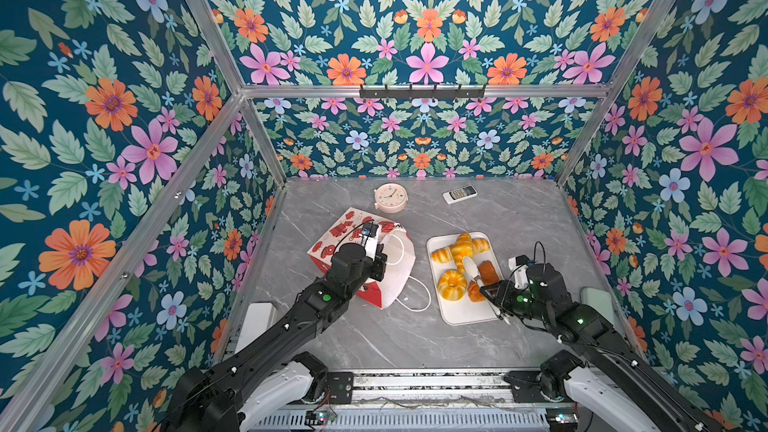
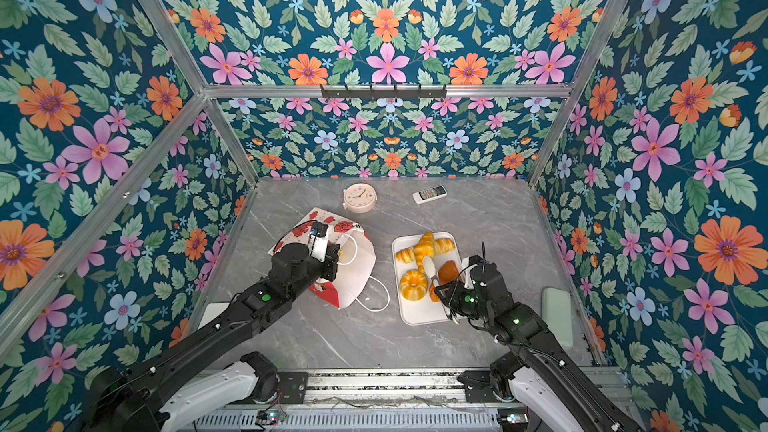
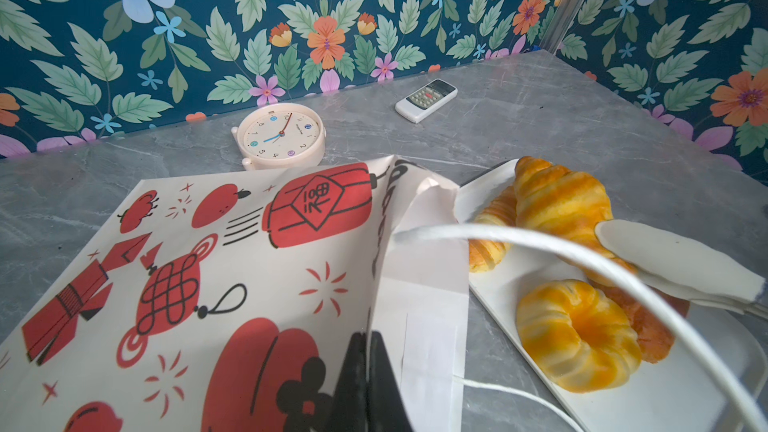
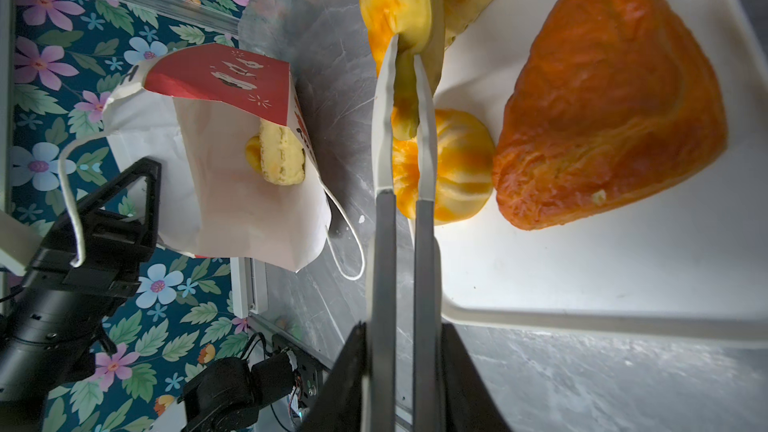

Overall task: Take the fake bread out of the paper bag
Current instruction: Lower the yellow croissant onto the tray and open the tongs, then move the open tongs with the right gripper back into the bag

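On the grey marbled table (image 1: 374, 334) in front of you, the white paper bag (image 1: 399, 274) with red prints and white cord handles lies on its side. Its mouth is turned towards the flat white rectangular tray (image 1: 461, 313) just beside it. Your left gripper (image 3: 368, 351) has its black fingers pinched fully together on the bag's upper rim, which is lifted off the table, and one cord handle drapes over that gripper. Inside the bag, your right wrist view shows one pale yellow toy roll (image 4: 278, 155) lying on the lower wall. Your right gripper (image 4: 405, 338) is clamped on the grey handles of white-tipped tongs (image 4: 384, 222). The tong tips are squeezed on the end of a long glossy golden-yellow toy pastry (image 4: 399, 6) that crosses over a croissant (image 1: 441, 254) on the tray. A yellow ring doughnut (image 1: 451, 284) and a brown triangular pastry (image 4: 611, 110) sit side by side on the same tray. Near the back wall you have a round cream clock (image 1: 390, 197) and a white remote control (image 1: 459, 194)
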Robot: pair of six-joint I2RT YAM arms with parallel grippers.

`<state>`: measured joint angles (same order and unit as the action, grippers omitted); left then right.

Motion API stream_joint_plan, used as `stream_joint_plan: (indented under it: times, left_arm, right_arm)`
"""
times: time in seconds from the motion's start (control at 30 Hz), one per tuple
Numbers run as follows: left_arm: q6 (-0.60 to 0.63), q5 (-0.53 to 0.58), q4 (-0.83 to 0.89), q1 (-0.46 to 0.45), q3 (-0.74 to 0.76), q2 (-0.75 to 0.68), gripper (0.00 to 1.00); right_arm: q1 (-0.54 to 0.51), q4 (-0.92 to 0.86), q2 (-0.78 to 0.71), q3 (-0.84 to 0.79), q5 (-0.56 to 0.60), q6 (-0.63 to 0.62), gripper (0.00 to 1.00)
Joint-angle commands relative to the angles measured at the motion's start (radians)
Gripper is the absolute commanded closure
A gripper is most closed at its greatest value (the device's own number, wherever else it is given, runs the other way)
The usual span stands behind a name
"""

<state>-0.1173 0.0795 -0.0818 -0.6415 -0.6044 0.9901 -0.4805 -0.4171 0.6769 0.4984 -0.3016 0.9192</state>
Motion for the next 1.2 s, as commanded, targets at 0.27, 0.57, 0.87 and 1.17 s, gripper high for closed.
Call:
stream_joint_plan:
  times: [0.27,0.57,0.87,1.17]
  left_arm:
    - [-0.004,-0.011,-0.056,0.002,0.005,0.014,0.98]
    - [-0.005,-0.012,-0.052,0.002,0.005,0.006,0.98]
    - [-0.005,-0.016,-0.053,0.002,0.005,0.01,0.98]
    - [0.003,-0.047,-0.031,0.002,-0.012,0.0,0.98]
  right_arm:
    - [0.002,-0.047,-0.046,-0.037,0.069,-0.001,0.64]
    - [0.002,-0.112,-0.077,-0.013,0.088,-0.004,0.54]
    - [0.001,-0.138,-0.123,0.053,0.121,-0.047,0.53]
    - [-0.025,0.035,-0.008,0.103,-0.034,-0.124,0.54]
